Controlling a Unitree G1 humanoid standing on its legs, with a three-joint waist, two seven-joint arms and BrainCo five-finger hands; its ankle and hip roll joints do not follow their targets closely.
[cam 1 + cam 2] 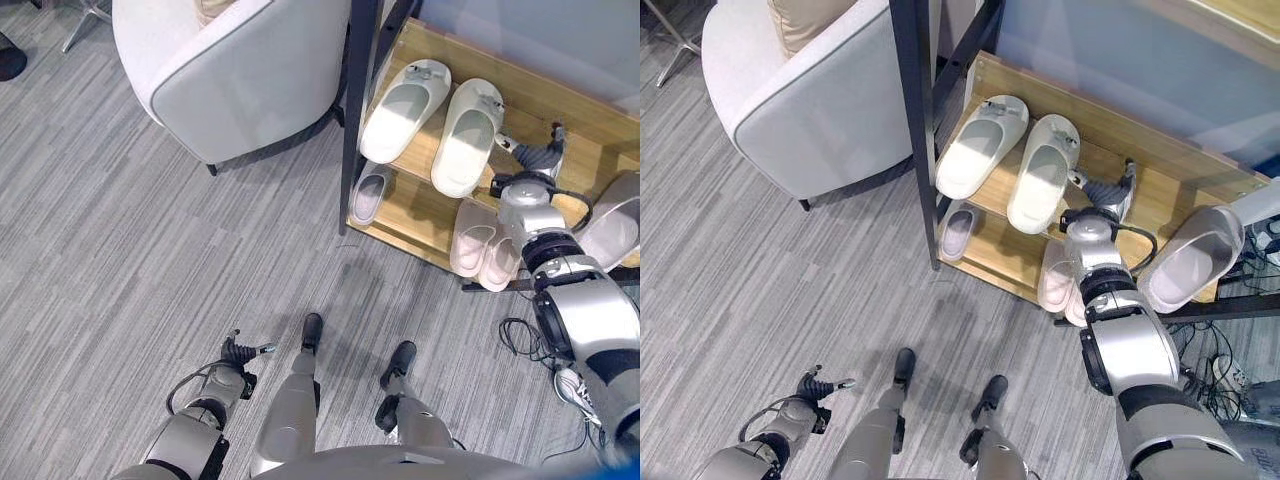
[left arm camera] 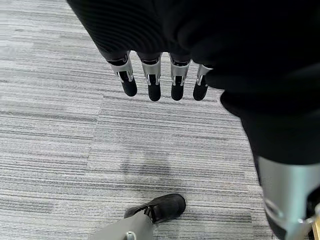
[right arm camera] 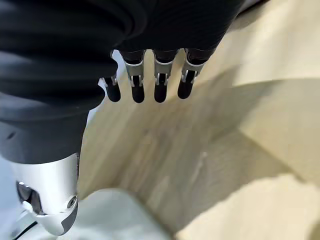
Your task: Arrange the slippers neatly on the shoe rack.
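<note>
Here I see two white slippers (image 1: 437, 122) lying side by side on the top board of the wooden shoe rack (image 1: 560, 105), toes away from the robot. A pink pair (image 1: 483, 246) sits on the lower shelf near its front edge, with a small grey slipper (image 1: 369, 194) on the same shelf by the black post (image 1: 357, 110). My right hand (image 1: 537, 153) hovers over the top board just beside the white pair, fingers (image 3: 137, 92) straight and holding nothing. My left hand (image 1: 240, 352) hangs low over the grey carpet (image 1: 120, 250), fingers loose. A pale armchair (image 1: 240, 70) stands beside the rack.
</note>
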